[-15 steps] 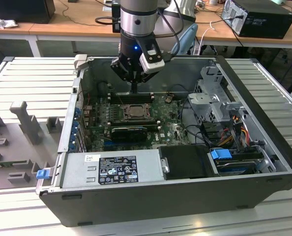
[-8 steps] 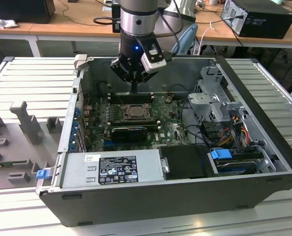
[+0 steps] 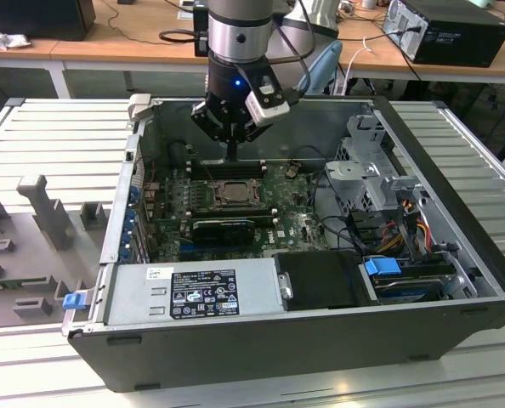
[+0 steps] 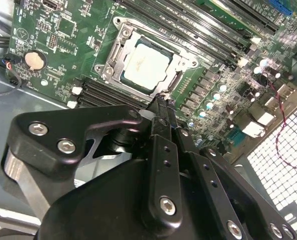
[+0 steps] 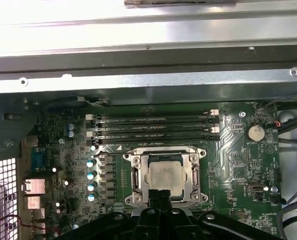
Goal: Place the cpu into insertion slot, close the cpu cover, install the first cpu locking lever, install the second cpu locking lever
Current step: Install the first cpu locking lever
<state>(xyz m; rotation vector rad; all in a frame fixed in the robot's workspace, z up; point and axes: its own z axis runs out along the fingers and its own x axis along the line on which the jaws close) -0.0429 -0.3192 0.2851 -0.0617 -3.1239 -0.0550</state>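
Note:
The cpu (image 5: 164, 176), a pale silver square chip, lies flat in the insertion slot (image 5: 164, 151) on the green motherboard; the exterior view shows it (image 3: 233, 194) at the middle of the open case. The cpu cover (image 5: 136, 176), a grey metal frame, lies down around the chip, its cut-out showing the chip's top (image 4: 146, 64). My gripper (image 5: 159, 194) hangs just above the socket's edge with its black fingers (image 4: 161, 107) pressed together and nothing between them. In the exterior view the gripper (image 3: 233, 158) points straight down behind the socket.
Long black memory slots (image 5: 153, 127) run beside the socket, and a coin battery (image 5: 255, 132) sits farther off. A black card (image 3: 223, 229), the power supply (image 3: 193, 289), a drive cage (image 3: 371, 178) and cables crowd the case. The case walls (image 3: 261, 357) rise around the board.

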